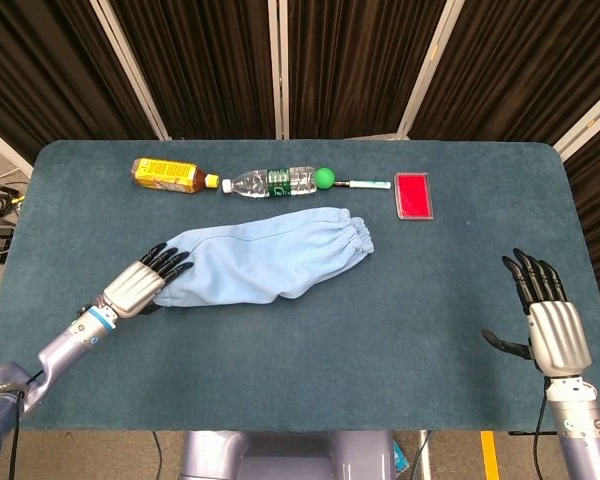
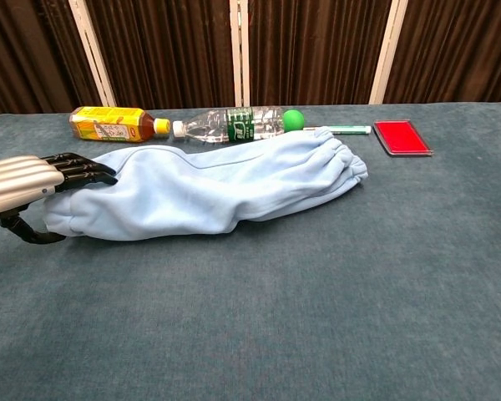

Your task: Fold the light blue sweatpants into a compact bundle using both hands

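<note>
The light blue sweatpants [image 1: 270,255] lie flat as a long strip across the middle of the table, elastic cuff end toward the right [image 2: 342,163]. My left hand [image 1: 145,283] reaches over their left end. Its fingers [image 2: 83,170] are stretched out on top of the cloth, and the thumb curves along the table at the cloth's edge. The cloth is not lifted. My right hand [image 1: 550,320] hovers far to the right near the table's front edge, fingers spread and holding nothing. The chest view does not show it.
Along the back of the table lie a yellow-labelled tea bottle [image 1: 165,175], a clear water bottle [image 1: 273,182], a green ball [image 1: 324,179], a pen [image 1: 368,185] and a red flat case [image 1: 413,195]. The blue-green table cloth [image 1: 380,330] is bare in front.
</note>
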`<move>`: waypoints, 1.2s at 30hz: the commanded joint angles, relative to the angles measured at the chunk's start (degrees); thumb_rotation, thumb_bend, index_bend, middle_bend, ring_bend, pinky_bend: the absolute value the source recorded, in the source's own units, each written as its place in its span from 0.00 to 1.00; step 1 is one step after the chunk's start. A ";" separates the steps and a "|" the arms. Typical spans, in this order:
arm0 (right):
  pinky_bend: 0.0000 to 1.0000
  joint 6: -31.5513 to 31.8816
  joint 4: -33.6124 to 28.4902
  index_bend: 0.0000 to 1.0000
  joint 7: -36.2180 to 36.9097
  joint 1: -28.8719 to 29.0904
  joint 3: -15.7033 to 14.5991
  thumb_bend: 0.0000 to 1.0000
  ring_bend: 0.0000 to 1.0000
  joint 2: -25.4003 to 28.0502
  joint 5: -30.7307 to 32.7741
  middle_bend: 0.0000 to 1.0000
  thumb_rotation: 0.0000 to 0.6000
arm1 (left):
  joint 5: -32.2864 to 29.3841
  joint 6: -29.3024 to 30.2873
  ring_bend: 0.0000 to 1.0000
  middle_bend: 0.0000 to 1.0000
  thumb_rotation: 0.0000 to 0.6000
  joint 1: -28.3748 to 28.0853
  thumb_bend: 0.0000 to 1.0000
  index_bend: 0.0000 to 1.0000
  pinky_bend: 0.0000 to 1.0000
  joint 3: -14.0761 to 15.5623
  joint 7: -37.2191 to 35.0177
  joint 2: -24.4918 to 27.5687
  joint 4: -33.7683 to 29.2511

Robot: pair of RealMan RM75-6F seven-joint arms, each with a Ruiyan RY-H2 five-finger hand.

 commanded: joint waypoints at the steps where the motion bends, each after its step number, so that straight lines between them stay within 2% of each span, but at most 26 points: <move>1: 0.00 0.04 -0.04 0.00 0.02 -0.11 0.10 0.00 0.00 0.01 -0.15 0.00 1.00 | -0.24 -0.27 0.00 0.00 1.00 -0.13 0.43 0.05 0.00 0.00 0.32 -0.26 0.13; 6: 0.00 -0.02 -0.10 0.00 0.19 -0.32 0.41 0.00 0.00 0.06 -0.33 0.00 1.00 | -0.86 -0.98 0.00 0.00 1.00 -0.44 0.46 0.06 0.00 -0.09 0.46 -0.50 -0.20; 11: 0.00 0.02 -0.18 0.00 0.33 -0.50 0.59 0.00 0.00 0.13 -0.64 0.00 1.00 | -1.31 -1.63 0.00 0.00 1.00 -0.81 0.62 0.10 0.00 -0.18 0.91 -0.71 -0.76; 13: 0.00 0.07 -0.20 0.00 0.40 -0.58 0.66 0.00 0.00 0.16 -0.75 0.00 1.00 | -1.36 -1.73 0.00 0.00 1.00 -0.92 0.64 0.14 0.01 -0.13 1.09 -0.73 -1.00; 16: 0.00 0.19 -0.27 0.00 0.49 -0.70 0.77 0.00 0.00 0.21 -0.94 0.00 1.00 | -1.48 -1.43 0.04 0.03 1.00 -1.02 0.65 0.26 0.08 -0.19 1.46 -0.85 -1.28; 20: 0.00 0.25 -0.31 0.00 0.57 -0.84 0.88 0.00 0.00 0.23 -1.20 0.00 1.00 | -1.76 -1.35 0.16 0.15 1.00 -1.09 0.65 0.40 0.23 -0.29 1.98 -1.03 -1.32; 26: 0.00 0.32 -0.38 0.00 0.50 -1.03 1.02 0.00 0.00 0.23 -1.51 0.00 1.00 | -1.95 -1.31 0.27 0.27 1.00 -1.32 0.65 0.54 0.32 -0.25 2.62 -0.87 -1.56; 36: 0.00 0.22 -0.45 0.00 0.41 -1.23 1.15 0.00 0.00 0.19 -1.97 0.00 1.00 | -0.26 1.48 0.30 0.31 1.00 -0.97 0.65 0.60 0.36 1.63 3.97 2.70 -2.48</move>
